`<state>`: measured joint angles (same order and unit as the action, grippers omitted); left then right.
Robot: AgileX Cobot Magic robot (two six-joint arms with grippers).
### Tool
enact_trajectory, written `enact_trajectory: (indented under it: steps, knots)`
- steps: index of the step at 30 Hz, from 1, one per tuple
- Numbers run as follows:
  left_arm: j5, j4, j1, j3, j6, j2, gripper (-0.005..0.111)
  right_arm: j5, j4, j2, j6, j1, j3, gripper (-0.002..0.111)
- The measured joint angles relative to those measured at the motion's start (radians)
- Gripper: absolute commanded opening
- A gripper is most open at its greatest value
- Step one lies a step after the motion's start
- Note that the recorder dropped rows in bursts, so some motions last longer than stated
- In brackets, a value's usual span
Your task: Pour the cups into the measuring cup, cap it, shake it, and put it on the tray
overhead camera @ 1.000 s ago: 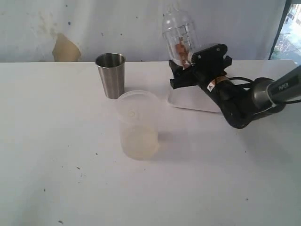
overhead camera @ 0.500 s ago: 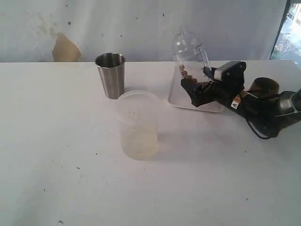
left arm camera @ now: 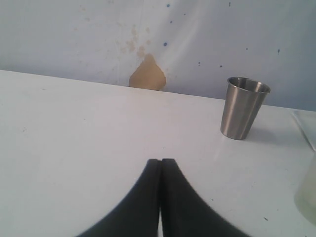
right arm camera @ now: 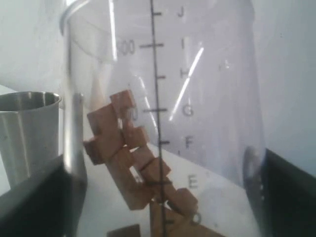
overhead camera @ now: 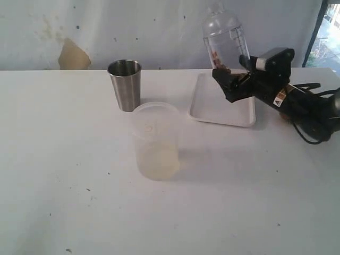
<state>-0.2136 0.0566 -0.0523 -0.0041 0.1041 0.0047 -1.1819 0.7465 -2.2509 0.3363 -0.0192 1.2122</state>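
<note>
My right gripper (overhead camera: 232, 81) is shut on the measuring cup (overhead camera: 225, 38), a clear cylinder with a domed clear top. It holds the cup nearly upright in the air, over the far side of the white tray (overhead camera: 213, 115). In the right wrist view the black scale runs down the measuring cup (right arm camera: 207, 94), brown chunks (right arm camera: 133, 153) lie piled inside, and the gripper (right arm camera: 165, 197) has a finger on each side of it. The steel cup (overhead camera: 125, 85) stands upright left of the tray. My left gripper (left arm camera: 161, 162) is shut and empty, hovering over bare table short of the steel cup (left arm camera: 243, 114).
A wide frosted plastic container (overhead camera: 155, 141) stands in front of the steel cup, near the table's middle. The right arm's black body and cables (overhead camera: 305, 109) stretch along the table's right side. A pale wall runs behind the table.
The right gripper has swung the measuring cup from a leftward tilt to nearly upright and carried it right. The brown chunks have shifted inside. The left gripper has not moved.
</note>
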Motion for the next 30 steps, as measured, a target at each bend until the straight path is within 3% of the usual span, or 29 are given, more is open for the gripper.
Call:
enact_trajectory:
  steps: [20,23,27,30]
  knots:
    - [0.016,0.0,0.0,0.0,0.0,0.0,0.0,-0.002,0.069,0.115,0.044,0.013,-0.048,0.0]
    - [0.176,0.019,0.0,0.005,0.027,0.0,0.0,-0.002,0.08,0.115,0.044,0.013,-0.048,0.0]
    - [0.491,0.057,0.0,-0.001,0.192,0.0,0.0,-0.002,0.091,0.115,0.044,0.013,-0.048,0.0]
    - [0.551,-0.094,0.0,-0.047,0.284,0.013,0.0,-0.002,0.093,0.115,0.044,0.013,-0.048,0.0]
